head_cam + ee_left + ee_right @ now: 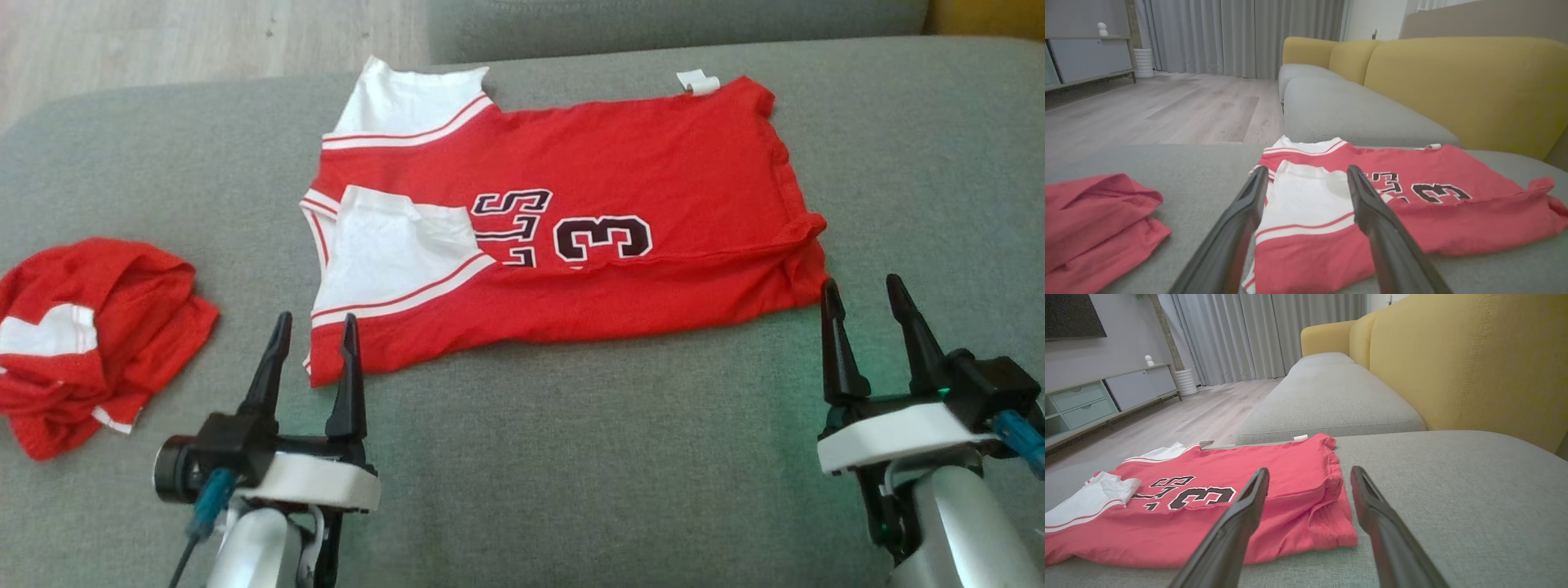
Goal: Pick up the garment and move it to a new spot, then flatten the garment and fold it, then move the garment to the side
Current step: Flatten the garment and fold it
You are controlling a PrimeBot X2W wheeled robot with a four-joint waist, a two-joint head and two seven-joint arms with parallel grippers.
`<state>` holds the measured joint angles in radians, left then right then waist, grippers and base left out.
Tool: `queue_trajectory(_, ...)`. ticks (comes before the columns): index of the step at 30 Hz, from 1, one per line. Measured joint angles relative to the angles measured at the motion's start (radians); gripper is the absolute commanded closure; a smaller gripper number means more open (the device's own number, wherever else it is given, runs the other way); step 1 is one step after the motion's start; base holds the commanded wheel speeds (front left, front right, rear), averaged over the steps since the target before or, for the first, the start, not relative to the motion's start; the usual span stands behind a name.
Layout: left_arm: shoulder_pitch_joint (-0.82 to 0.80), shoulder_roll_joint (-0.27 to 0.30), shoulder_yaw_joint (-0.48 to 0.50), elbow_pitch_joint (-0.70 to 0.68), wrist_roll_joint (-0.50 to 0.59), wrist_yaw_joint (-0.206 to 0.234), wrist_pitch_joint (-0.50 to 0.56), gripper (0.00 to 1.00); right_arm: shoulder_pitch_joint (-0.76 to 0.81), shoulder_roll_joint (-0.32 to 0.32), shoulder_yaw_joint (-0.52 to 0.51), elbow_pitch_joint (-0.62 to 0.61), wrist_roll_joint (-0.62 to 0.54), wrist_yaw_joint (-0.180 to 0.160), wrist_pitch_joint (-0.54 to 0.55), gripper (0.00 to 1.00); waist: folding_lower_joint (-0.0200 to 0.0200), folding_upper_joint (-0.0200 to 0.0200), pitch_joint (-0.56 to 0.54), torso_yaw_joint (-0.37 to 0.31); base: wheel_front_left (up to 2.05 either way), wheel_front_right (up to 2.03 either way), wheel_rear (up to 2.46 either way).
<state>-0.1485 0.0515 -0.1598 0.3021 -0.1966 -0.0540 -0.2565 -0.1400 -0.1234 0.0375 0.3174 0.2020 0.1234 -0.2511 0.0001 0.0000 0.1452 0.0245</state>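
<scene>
The red jersey (571, 237) lies mid-frame on the sofa seat (571, 457), flattened and seemingly part-folded; left gripper (317, 318) and right gripper (862, 282) flank its near edge, jaws released; finishing folds and moving aside remain.

A crumpled red and white cloth (90, 343) lies in a heap at the left edge of the big grey seat (571, 457). Past the seat's far edge sits another grey seat (1331, 400) with a tall yellow back (1474, 363). Farther off are a pale wood floor (1167, 110), long grey curtains (1241, 36) and a low cabinet (1106, 396) with a small white figure (1148, 360) on top.
</scene>
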Motion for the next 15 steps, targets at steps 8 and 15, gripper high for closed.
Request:
queue_trajectory(8,-0.123,-0.003,0.029,0.333,0.021,0.074,0.015,0.0,-0.017,0.0,0.02,0.008,0.002,0.0,0.0,0.0,0.0,0.0,0.027,-0.031,0.0,0.0,0.0)
queue_trajectory(15,-0.24,0.005,0.036,0.527,0.021,0.108,0.07,0.0,-0.033,0.0,0.025,0.011,0.01,0.0,0.0,0.0,0.0001,0.0,0.049,-0.058,0.0,0.0,0.0)
